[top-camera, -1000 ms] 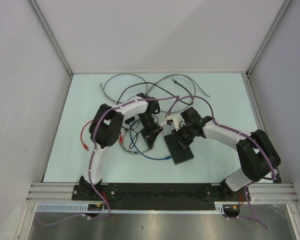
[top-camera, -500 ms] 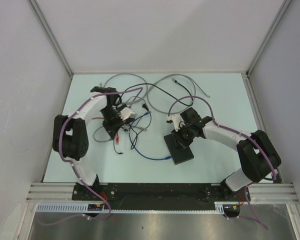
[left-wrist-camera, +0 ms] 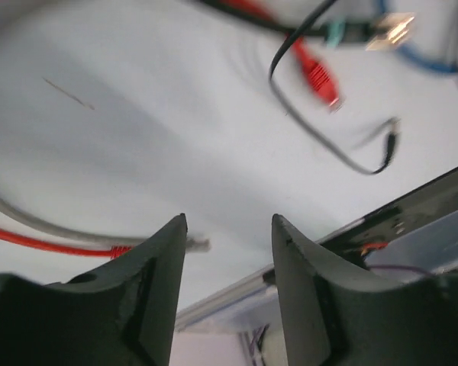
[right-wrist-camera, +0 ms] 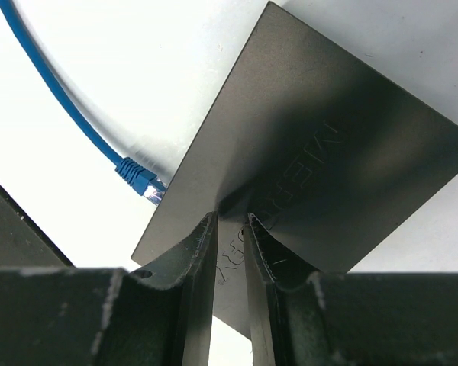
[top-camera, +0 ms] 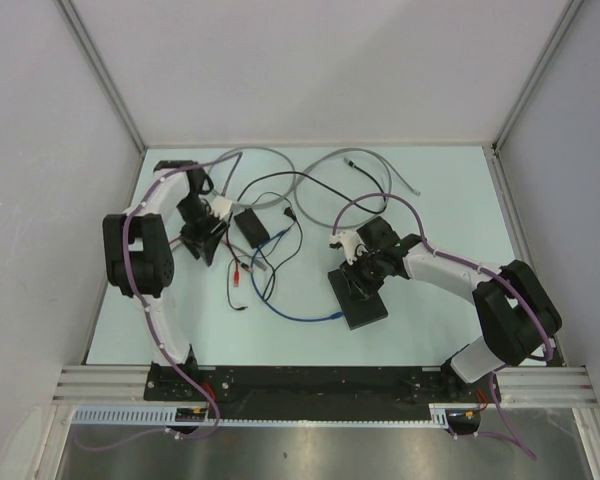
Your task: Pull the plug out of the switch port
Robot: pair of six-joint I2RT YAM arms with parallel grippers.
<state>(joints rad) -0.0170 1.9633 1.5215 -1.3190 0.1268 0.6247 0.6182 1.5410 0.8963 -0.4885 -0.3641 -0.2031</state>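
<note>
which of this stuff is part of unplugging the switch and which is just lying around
Job: flat black box; blue cable, plug at its edge; right gripper, tips on the box; left gripper, empty.
Lying about: black brick; grey cable; red cable.

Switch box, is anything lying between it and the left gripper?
Yes. On the table between the left gripper and the switch box lie a small black brick and loose cables. The right gripper rests on the box itself.
</note>
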